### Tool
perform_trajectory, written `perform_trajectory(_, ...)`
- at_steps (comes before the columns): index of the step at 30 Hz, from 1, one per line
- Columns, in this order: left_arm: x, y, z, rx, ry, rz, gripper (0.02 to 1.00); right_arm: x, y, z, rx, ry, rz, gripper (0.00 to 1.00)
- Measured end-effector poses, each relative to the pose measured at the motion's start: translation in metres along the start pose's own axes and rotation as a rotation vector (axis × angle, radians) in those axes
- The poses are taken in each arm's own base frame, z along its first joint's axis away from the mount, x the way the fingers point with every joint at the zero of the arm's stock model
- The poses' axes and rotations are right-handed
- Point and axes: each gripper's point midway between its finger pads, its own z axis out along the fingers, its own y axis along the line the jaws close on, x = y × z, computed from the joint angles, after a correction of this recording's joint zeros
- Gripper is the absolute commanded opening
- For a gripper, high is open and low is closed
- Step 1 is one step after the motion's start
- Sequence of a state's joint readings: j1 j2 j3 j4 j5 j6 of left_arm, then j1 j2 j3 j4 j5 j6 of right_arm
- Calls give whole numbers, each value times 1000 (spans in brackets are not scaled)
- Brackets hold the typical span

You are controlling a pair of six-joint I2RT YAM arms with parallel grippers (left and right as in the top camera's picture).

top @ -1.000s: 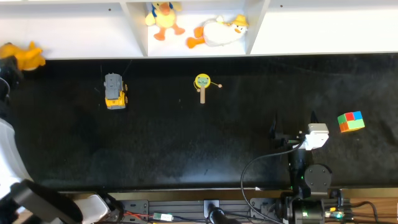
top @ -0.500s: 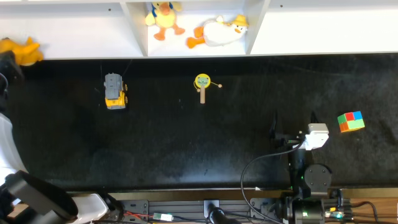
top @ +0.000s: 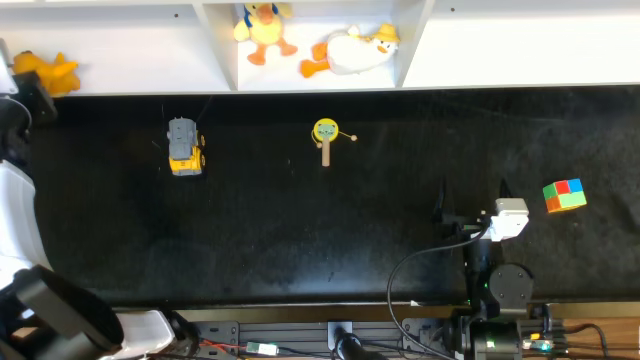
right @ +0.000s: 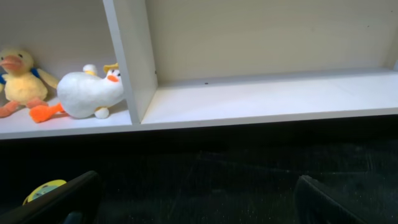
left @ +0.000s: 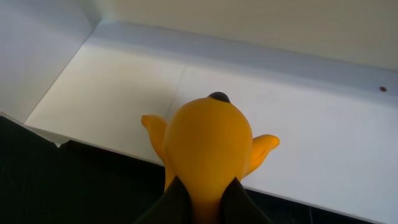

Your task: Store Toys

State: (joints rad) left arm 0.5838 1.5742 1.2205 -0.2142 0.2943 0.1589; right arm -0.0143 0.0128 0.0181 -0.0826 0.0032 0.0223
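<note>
My left jaws pinch an orange plush toy, holding it at the front edge of the white shelf's left compartment, where the black tabletop meets it. My right jaws are spread wide over the tabletop's right side, facing the shelf. A toy truck, a small rattle drum and a colour cube lie on the tabletop. A yellow duck and a white plush bird sit in the middle compartment.

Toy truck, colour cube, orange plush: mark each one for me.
toy truck [top: 184, 147], top view, middle of its body, where grey meets yellow.
colour cube [top: 564, 195], top view, centre of its upper face.
orange plush [left: 208, 146], left wrist view, middle of its rounded orange body.
</note>
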Motion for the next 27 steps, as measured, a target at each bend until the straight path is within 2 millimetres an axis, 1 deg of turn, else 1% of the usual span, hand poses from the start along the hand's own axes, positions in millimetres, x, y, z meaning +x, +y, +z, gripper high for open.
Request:
perform_trajectory(10, 1, 5, 15, -5, -11, 3, 40, 0, 0, 0, 0, 0, 0, 996)
perform_trajectory(17, -2, 7, 20, -8, -26, 8, 42, 0, 0, 0, 0, 0, 0, 993)
perform_trajectory(27, -3, -2, 32, 13, -34, 23, 45, 0, 0, 0, 0, 0, 0, 996)
